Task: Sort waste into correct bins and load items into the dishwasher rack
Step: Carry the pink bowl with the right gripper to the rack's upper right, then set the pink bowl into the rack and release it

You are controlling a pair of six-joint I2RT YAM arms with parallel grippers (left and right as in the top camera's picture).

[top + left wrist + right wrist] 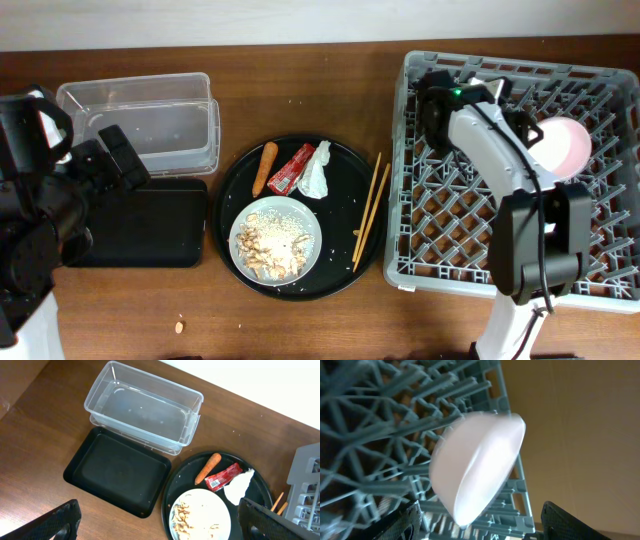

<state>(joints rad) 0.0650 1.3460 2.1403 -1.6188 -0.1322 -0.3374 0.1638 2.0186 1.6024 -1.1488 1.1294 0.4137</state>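
Note:
The pink bowl [563, 145] stands tilted on its edge among the pegs at the far right of the grey dishwasher rack [600, 265]. My right gripper [530, 128] is open beside it, and in the right wrist view the bowl [475, 470] sits between the spread fingers [487, 522]. My left gripper [165, 527] is open and empty above the table by the shallow black tray [120, 472] and the clear tub [145, 407]. The carrot [265, 168], red wrapper [291, 168], tissue [317, 170], chopsticks [371, 210] and plate [275, 240] with food scraps lie on the round black tray. The light-blue cup is out of view.
The round black tray [235, 195] sits mid-table between the bins and the rack. The clear tub [150, 120] and shallow black tray [140, 225] are both empty at the left. A small crumb [180, 326] lies on the wood near the front edge.

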